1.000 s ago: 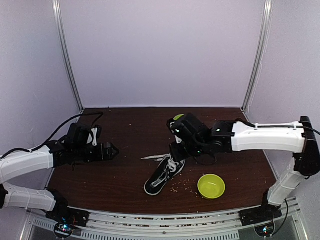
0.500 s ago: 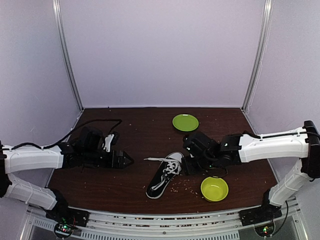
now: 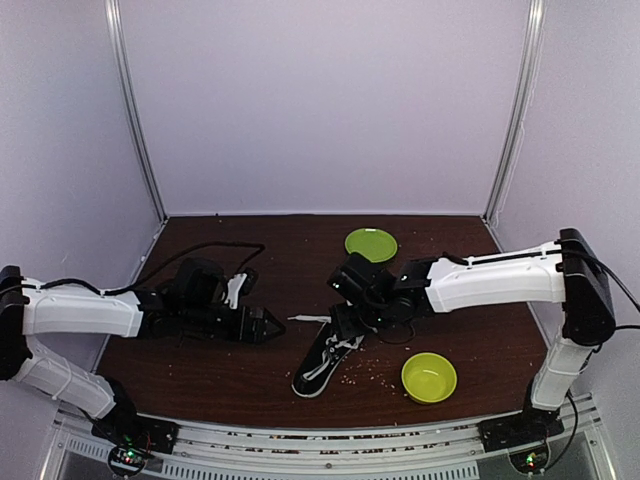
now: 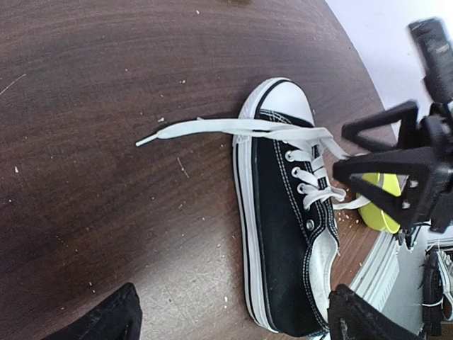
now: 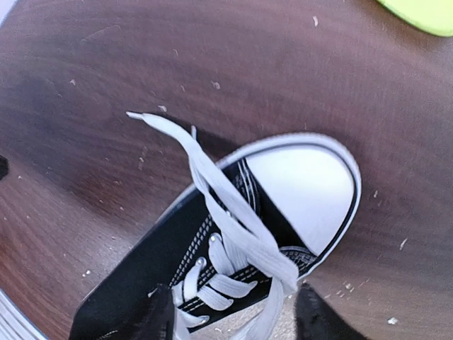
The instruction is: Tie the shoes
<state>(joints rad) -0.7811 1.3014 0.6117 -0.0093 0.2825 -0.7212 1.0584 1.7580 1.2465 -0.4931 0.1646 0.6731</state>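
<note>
The black sneaker (image 3: 322, 362) lies on the brown table with its white toe cap pointing away from the arm bases. One long white lace (image 4: 212, 127) runs out flat from the toe toward the left. My left gripper (image 3: 268, 327) is open and empty, low over the table just left of the shoe; in its wrist view (image 4: 237, 322) the fingers frame the shoe's heel (image 4: 297, 283). My right gripper (image 3: 345, 320) is open above the lacing near the toe. In its wrist view (image 5: 237, 322) the fingers straddle the crossed laces (image 5: 233, 212), and the toe cap (image 5: 304, 184) lies beyond.
A green plate (image 3: 371, 244) lies behind the shoe. A green bowl (image 3: 428, 377) stands to the shoe's right near the front edge. Small crumbs are scattered on the table around the shoe. A black cable (image 3: 200, 255) trails behind the left arm.
My left gripper has moved right, toward the shoe. My right gripper swung out to the shoe's right side, then came back left over the laces at the toe.
</note>
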